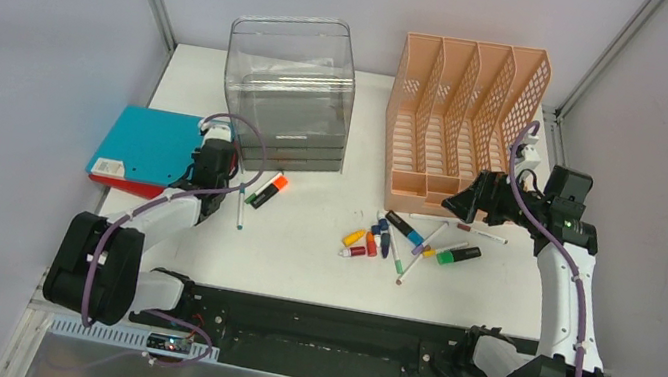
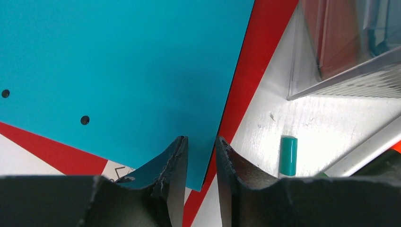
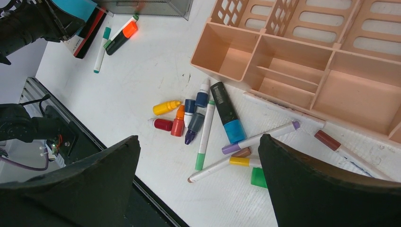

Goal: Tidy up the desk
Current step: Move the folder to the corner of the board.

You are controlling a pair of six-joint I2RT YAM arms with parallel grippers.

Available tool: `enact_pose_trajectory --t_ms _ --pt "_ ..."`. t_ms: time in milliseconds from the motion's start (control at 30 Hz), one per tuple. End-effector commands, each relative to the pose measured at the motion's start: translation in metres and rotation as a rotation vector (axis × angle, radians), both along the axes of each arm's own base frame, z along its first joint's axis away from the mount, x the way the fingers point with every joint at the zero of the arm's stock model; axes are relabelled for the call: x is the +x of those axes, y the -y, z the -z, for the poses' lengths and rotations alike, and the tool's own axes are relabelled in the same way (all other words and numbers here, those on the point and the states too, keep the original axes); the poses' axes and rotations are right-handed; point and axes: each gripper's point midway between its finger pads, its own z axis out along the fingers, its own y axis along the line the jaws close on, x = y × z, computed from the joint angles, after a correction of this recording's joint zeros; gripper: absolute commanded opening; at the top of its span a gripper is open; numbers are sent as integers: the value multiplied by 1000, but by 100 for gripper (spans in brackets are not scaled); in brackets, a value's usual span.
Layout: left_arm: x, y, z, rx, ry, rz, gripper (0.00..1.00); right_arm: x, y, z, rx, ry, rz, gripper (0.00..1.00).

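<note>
The white desk (image 1: 298, 259) holds a loose pile of markers and small bottles (image 1: 397, 242) in front of the peach file rack (image 1: 463, 118). A teal book (image 1: 150, 144) lies on a red one (image 1: 123, 184) at the left. My left gripper (image 1: 210, 164) is at the teal book's near right corner. In the left wrist view its jaws (image 2: 201, 139) stand narrowly apart with the teal corner (image 2: 118, 61) showing between them, pinching nothing that I can see. My right gripper (image 1: 462, 204) hovers wide open and empty (image 3: 198, 138) above the markers (image 3: 226, 112).
A clear drawer box (image 1: 290, 90) stands at the back, beside the rack. An orange highlighter (image 1: 267, 188) and a teal-capped pen (image 1: 240, 206) lie right of the books. The pen's cap (image 2: 288, 155) shows by my left fingers. Grey walls close the sides.
</note>
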Motion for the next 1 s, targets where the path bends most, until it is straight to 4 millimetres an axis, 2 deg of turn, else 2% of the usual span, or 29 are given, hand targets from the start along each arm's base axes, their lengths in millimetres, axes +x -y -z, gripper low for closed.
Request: enact_pose_trajectory --t_ms 0,233,400,500,567,800,967 --pt "13 0 -4 33 23 33 27 8 1 -17 -29 76 -14 100" --pt "8 0 3 63 -45 64 26 8 1 -17 -27 76 -15 100" --pt "7 4 -3 47 -40 88 28 8 0 -16 -26 77 -19 100" --pt "5 5 -4 56 -47 88 40 8 0 -17 -26 78 -17 100" --pt "5 6 -1 69 -58 92 41 8 1 -16 -25 77 -16 100" --pt "4 1 0 102 -59 54 36 7 1 -17 -29 82 -14 100" --pt "6 -2 4 125 -82 40 28 7 0 -18 -25 83 -18 100"
